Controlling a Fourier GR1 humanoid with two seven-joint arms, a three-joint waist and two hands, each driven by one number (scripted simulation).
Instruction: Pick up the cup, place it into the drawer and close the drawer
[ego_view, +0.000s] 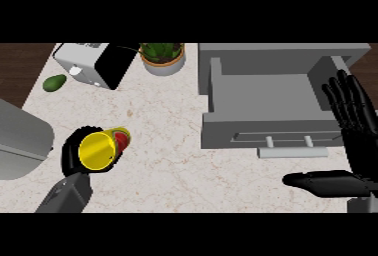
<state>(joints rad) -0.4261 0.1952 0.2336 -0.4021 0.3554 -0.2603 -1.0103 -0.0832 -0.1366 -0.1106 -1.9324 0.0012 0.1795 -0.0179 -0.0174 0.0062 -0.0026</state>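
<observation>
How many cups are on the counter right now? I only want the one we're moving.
1. The yellow cup is at the counter's left, tilted with its mouth toward the camera, and the left robot hand is curled round it. Nothing shows inside the open drawer.

The counter (170, 165) has a pale, stone-like top with fine reddish veining and a smooth matt finish. The drawer (266, 95) and its handle (291, 151) are plain grey with an even matt surface, like painted metal or plastic. The cup (100, 149) is glossy yellow inside, with a red patch on its outer wall. Both hands, left (74, 150) and right (354, 130), are smooth black with a slight sheen. The toaster (96, 64) is light grey with a black glossy side. The avocado (55, 83) looks dull green.
</observation>
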